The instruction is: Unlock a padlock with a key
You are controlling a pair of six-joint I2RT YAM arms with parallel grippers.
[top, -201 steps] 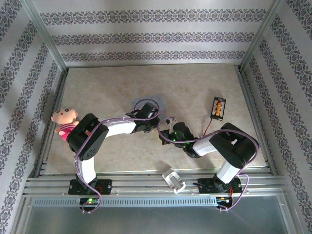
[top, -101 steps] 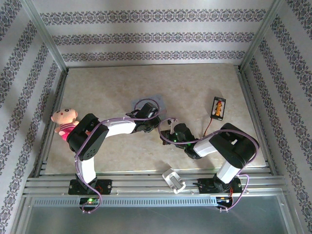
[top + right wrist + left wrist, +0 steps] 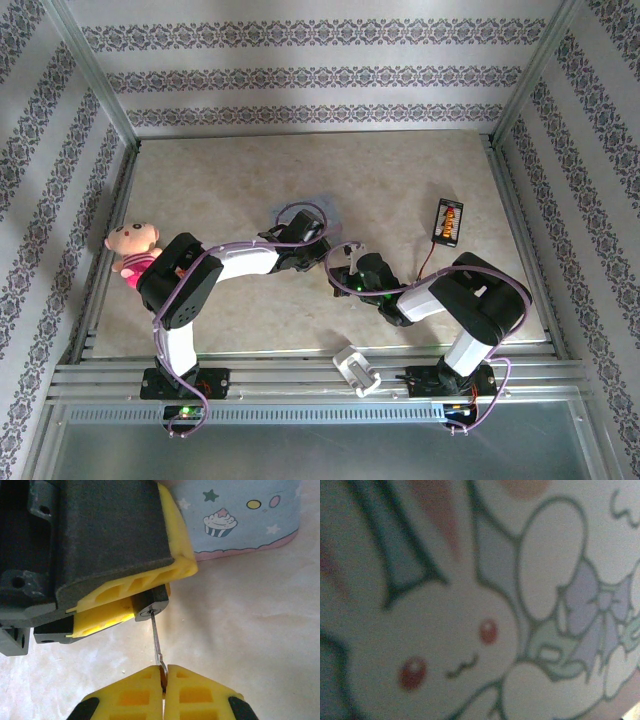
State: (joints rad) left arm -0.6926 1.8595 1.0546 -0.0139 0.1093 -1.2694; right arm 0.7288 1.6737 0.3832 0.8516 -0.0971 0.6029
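At the far left, a pink-and-tan plush doll [image 3: 131,246] is lying at the table's [image 3: 220,180] edge, and our left arm is reaching past it toward the centre. There our left gripper [image 3: 150,596] is hovering just beside a pale blue-grey tin box [image 3: 240,515] printed with stars and a cupcake. The left wrist camera is pressing so close that we are seeing just a blurred rabbit drawing on the tin.

Our left gripper is clenching its yellow-padded fingers [image 3: 125,587] on the tiny dark padlock [image 3: 151,607], lifting it clear of the marbled tabletop with its keyhole face turned toward our right gripper. We cannot make out the shackle.

A thin silvery key [image 3: 156,637] is sitting with its tip in that keyhole, and our right gripper [image 3: 163,672] is pinching the key's other end tightly between its yellow fingertips.

Farther right, well apart, a black rectangular battery holder [image 3: 448,220] with orange marks and a red wire is lying on the table.
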